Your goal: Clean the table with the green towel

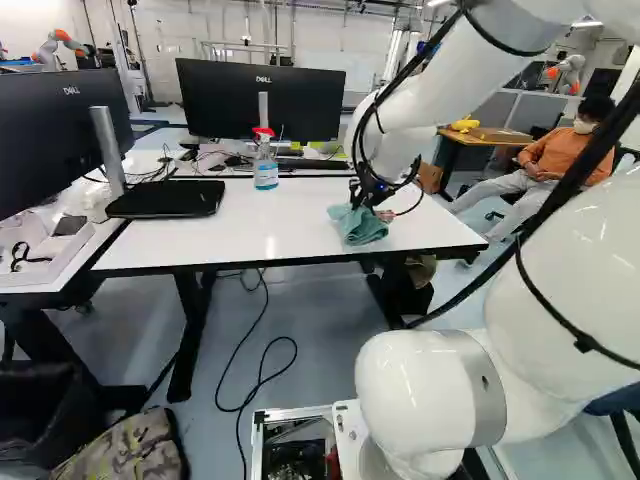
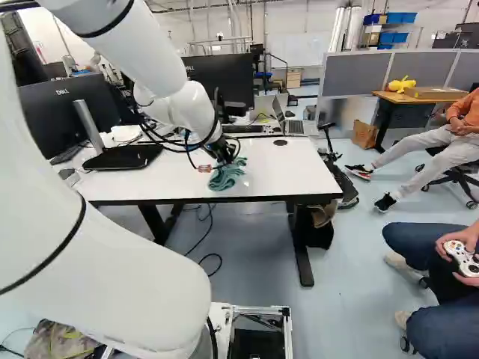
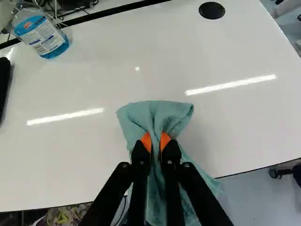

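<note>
In the left base view my gripper (image 1: 366, 196) points down at the white table (image 1: 290, 220), close to its front edge on the right. The green towel (image 1: 360, 226) hangs bunched at its fingertips. Seen from the wrist, the gripper (image 3: 156, 143) is shut on the towel (image 3: 153, 115), pinching a fold between the orange pads. Part of the cloth spreads ahead of the fingers over the tabletop; the rest trails back beneath them, short of the table's front edge. Whether its underside touches the table is hard to tell.
A spray bottle (image 1: 265, 162) with blue liquid stands on the table toward the back. A monitor (image 1: 262, 100) stands behind it, another (image 1: 60, 140) at the left on a black base. A laptop (image 2: 293, 126) is beyond the table. A seated person holding a controller (image 2: 462, 258) is at the right.
</note>
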You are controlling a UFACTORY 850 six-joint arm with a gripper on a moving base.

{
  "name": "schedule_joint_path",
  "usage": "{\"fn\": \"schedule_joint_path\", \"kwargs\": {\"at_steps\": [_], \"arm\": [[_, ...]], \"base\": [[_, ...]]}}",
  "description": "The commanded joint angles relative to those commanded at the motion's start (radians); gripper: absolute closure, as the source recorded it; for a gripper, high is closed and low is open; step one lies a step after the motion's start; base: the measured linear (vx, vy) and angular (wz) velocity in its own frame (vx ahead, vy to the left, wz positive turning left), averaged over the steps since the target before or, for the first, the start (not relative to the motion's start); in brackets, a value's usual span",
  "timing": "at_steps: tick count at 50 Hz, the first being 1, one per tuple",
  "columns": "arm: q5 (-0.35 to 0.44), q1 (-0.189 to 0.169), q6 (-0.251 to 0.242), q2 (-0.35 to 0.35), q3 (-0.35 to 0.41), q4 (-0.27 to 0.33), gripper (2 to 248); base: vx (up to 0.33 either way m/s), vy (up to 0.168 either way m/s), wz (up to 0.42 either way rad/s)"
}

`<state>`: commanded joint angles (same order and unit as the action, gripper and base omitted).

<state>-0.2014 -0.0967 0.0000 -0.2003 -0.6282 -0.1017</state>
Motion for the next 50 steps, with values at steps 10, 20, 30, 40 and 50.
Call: {"fn": "schedule_joint_path", "kwargs": {"at_steps": [10, 20, 30, 40, 50], "arm": [[-0.006, -0.038, 0.000, -0.008, -0.019, 0.000, 209], [-0.006, -0.075, 0.000, -0.001, -0.051, 0.000, 209], [-0.006, -0.109, 0.000, 0.037, -0.088, 0.000, 209], [-0.006, -0.142, 0.000, 0.081, -0.128, 0.000, 209], [-0.006, -0.173, 0.000, 0.123, -0.169, 0.000, 209]], "base": [[0.000, 0.000, 0.000], [0.000, 0.000, 0.000], [0.000, 0.000, 0.000], [0.000, 0.000, 0.000], [0.000, 0.000, 0.000]]}}
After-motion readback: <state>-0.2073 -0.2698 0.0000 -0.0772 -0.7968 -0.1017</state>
